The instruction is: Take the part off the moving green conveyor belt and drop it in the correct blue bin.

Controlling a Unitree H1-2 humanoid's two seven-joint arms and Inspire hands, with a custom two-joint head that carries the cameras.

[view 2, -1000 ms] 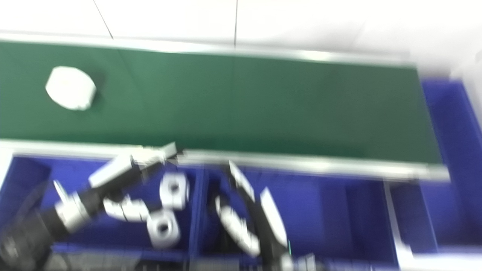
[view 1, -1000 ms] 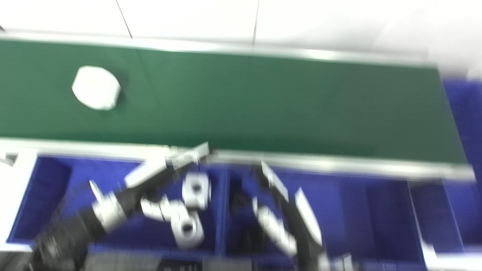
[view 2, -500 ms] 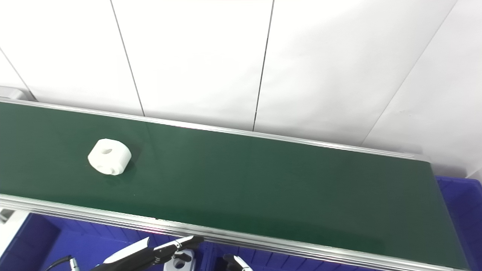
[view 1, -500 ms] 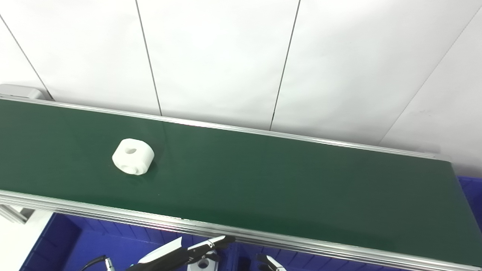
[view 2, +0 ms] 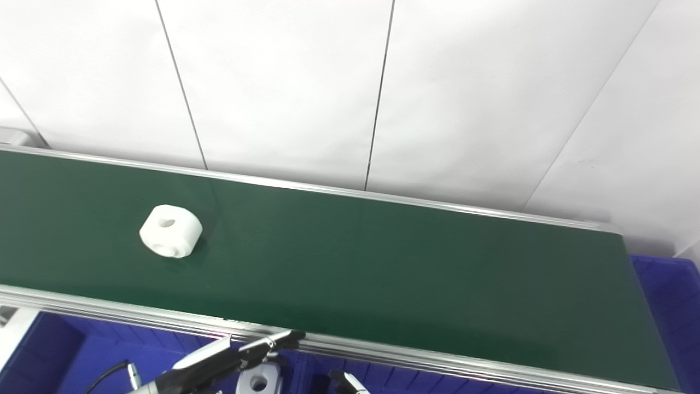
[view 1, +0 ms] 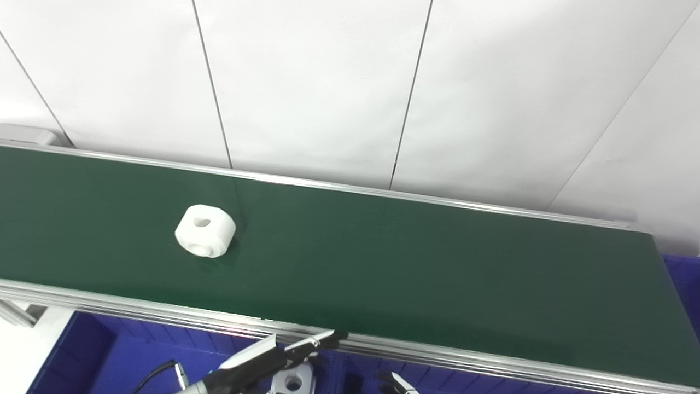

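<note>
Left robot hand (view 1: pixel 273 358) sits at 6 o'clock in frame, low, just below the near rail of the conveyor belt (view 1: pixel 415 273) and over the blue bin (view 1: pixel 126 355). Fingers are extended and spread, pointing toward 2 o'clock, nothing between them: empty and open. It touches neither belt nor part.

Right robot hand (view 1: pixel 396 383): only a fingertip or two shows at the bottom edge, just right of the left hand. Can't tell how far open it is or whether it holds anything.

Outward from the hands:
- Blue bin below the belt, 6 to 7 o'clock. One white part (view 1: pixel 292 380) with a centre hole already lies in it, directly under the left fingers. Most of the bin is cut off by the frame edge, so dividers and other contents are not readable here.
- Another strip of blue bin (view 2: pixel 667 295) shows at the belt's end, 4 o'clock.
- The target part (view 1: pixel 205 230) is white and ring-shaped, with a hole on top and one in its side. It rides on the green belt at about 9 o'clock, well apart from both hands, up and left of the left fingertips.
- White wall panels (view 1: pixel 328 82) behind, 12 o'clock.

Progress, my read: the pick for this part is not yet begun. Part on belt, no contact. Left to do: reach over the near rail, time the grasp to belt motion, lift, carry back, release into the bin. The binned part looks like the same type, so that compartment is likely the right one, but that's a judgement.
</note>
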